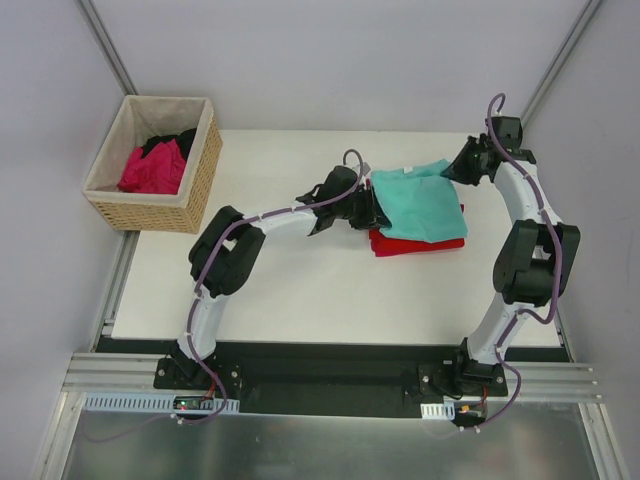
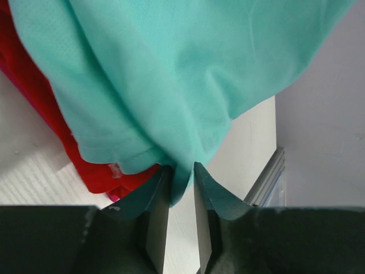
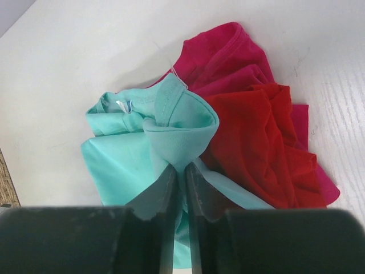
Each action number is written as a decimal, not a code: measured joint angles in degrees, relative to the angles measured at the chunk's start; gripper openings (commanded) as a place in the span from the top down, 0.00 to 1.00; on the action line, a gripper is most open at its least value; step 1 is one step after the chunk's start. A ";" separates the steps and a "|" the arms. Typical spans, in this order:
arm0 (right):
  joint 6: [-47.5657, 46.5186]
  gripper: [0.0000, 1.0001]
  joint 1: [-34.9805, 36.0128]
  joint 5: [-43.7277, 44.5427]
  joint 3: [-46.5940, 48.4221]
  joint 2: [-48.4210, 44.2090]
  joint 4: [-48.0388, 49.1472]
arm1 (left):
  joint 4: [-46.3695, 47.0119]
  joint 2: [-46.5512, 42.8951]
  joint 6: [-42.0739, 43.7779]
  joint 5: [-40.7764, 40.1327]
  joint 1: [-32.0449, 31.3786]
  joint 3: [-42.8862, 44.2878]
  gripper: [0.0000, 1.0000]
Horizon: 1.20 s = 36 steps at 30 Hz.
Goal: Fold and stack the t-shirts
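A folded teal t-shirt (image 1: pixel 420 200) hangs between my two grippers over a red t-shirt (image 1: pixel 415 243) on the table. My left gripper (image 1: pixel 372 208) is shut on the teal shirt's left edge (image 2: pixel 182 171). My right gripper (image 1: pixel 462 168) is shut on its far right corner (image 3: pixel 183 165). The teal shirt's white neck label (image 3: pixel 122 105) shows in the right wrist view. The red shirt (image 3: pixel 265 142) lies on a magenta shirt (image 3: pixel 219 57). More magenta cloth (image 1: pixel 153 168) and black cloth (image 1: pixel 170 142) lie in the basket.
A woven tan basket (image 1: pixel 200 180) with beige lining stands at the table's far left corner. The white table (image 1: pixel 290 290) ends near the arm bases. Grey walls with metal posts close in the back and sides.
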 measured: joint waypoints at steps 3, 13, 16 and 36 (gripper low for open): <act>0.35 0.44 0.00 0.17 -0.46 0.00 1.25 | 1.03 0.26 0.11 0.07 0.02 0.00 0.10; -0.07 0.03 0.00 3.08 -0.52 0.02 2.27 | 1.22 1.84 0.28 0.04 2.58 0.02 0.01; -0.26 0.03 0.00 5.25 -0.57 -0.39 2.25 | 1.55 1.25 0.72 -0.28 3.98 -1.46 0.01; -3.10 0.03 22.84 9.14 -10.71 -23.10 1.99 | -16.13 -49.55 10.73 -13.88 14.32 -28.96 0.01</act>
